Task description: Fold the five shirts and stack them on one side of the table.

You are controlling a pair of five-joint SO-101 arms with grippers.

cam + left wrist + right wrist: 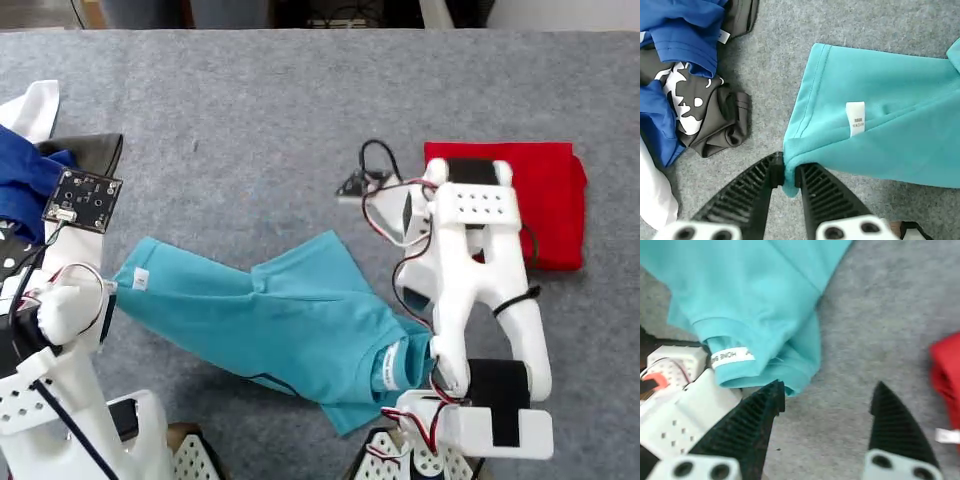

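teal shirt [290, 320]: lay rumpled, near centre; soft, light, limp.
left gripper [788, 175]: clenched on its left hem corner.
right gripper [830, 387]: released, empty, beside collar [760, 375].
hold: hem corner, probably.

teal shirt [290, 320] = smooth matt knit cloth, red shirt [545, 200] same-ish. table [250, 120] cover's rough grey felt/carpet. left gripper [788, 172] is black ribbed matt plastic, arm shells [480, 270] smooth white plastic w/ slight sheen.

High view straight down over table [250, 110]; wrist views close, seemingly downward, teal shirt [290, 320] common to all.
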